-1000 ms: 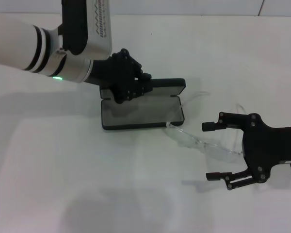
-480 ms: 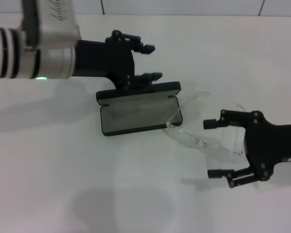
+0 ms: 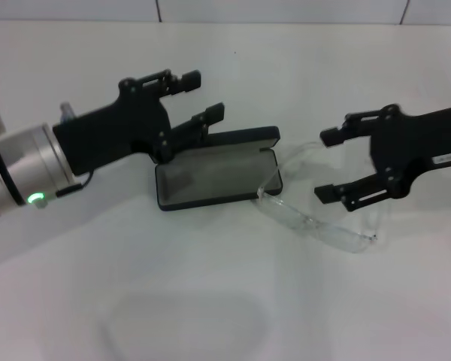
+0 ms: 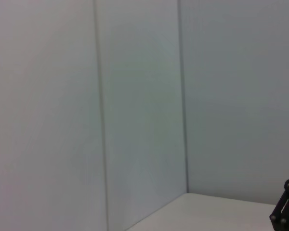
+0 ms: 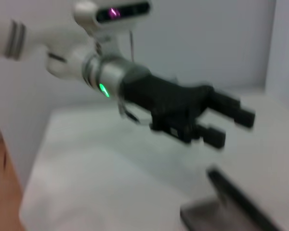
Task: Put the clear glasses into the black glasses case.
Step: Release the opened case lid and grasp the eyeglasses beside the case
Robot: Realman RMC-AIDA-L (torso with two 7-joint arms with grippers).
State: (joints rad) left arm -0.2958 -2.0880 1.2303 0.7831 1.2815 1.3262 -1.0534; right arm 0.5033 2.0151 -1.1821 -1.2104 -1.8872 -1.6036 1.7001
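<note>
The black glasses case (image 3: 210,177) lies open at the table's middle, grey lining up and lid raised at its far side. The clear glasses (image 3: 316,224) rest on the table just right of it, one end touching the case's near right corner. My left gripper (image 3: 203,95) hovers open above and left of the lid, touching nothing. My right gripper (image 3: 325,165) is open over the far right part of the glasses, with nothing held. The right wrist view shows the left gripper (image 5: 231,129) above the case (image 5: 231,199). The left wrist view shows mostly walls.
The white table (image 3: 210,301) runs on in front of the case and glasses. A tiled wall (image 3: 286,9) borders its far edge. A small black part (image 4: 286,211) shows at the corner of the left wrist view.
My left gripper has let go of the case lid and drawn back to the left, rising. My right gripper has moved from the near side of the glasses toward the far side.
</note>
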